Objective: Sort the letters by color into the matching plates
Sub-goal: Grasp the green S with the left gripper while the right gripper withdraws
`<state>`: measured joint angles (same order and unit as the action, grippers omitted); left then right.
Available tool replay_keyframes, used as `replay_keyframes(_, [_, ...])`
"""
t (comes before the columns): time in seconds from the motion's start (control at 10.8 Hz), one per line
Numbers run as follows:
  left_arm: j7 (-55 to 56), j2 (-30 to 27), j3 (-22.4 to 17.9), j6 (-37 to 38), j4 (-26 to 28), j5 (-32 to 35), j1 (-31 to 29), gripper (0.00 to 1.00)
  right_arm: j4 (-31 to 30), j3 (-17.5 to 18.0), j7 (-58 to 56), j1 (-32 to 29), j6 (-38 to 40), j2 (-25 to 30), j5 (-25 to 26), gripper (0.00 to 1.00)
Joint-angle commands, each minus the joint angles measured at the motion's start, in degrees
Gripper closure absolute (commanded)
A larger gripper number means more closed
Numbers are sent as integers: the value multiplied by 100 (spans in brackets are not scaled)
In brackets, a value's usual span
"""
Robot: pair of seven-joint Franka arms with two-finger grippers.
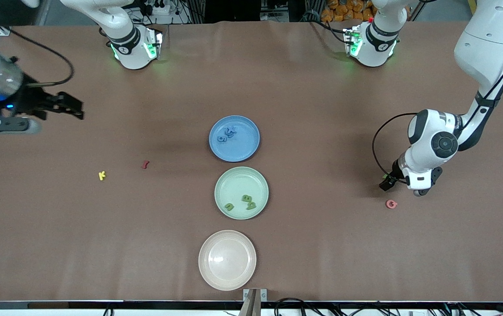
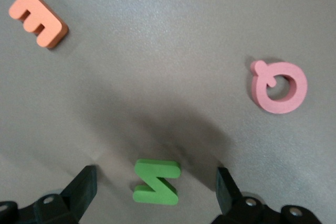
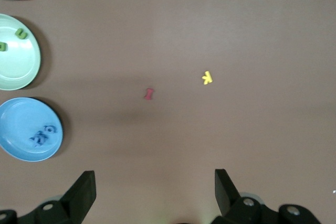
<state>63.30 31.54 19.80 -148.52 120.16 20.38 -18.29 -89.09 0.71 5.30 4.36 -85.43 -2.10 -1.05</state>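
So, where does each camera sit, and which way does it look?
Front view: high across the table, facing both arms; shows three plates, left hand, right hand.
Left wrist view: looks down between its open fingers at a green letter, a pink one and an orange one.
Right wrist view: high, looking down; open fingers.
Shared by front and right wrist: blue plate, yellow letter.

Matte foam letters (image 2: 157,182), glossy plates (image 1: 234,153)

Three plates (image 1: 234,154) in a row mid-table, letters (image 1: 228,133) in two.
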Motion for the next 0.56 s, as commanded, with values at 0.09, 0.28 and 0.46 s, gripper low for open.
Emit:
replay_keyframes(0.09, [227,36,-11,51,-63,186,62,0,191,-388,-328,-224,-472,-36,43,0])
replay_keyframes(0.28, [200,18,-11,51,-54,212,45,100,199,-738,-337,-234,-518,8,-9,0])
replay_keyframes(0.46, [218,18,-3,51,-72,212,54,100,173,-748,-354,-225,-466,174,87,0])
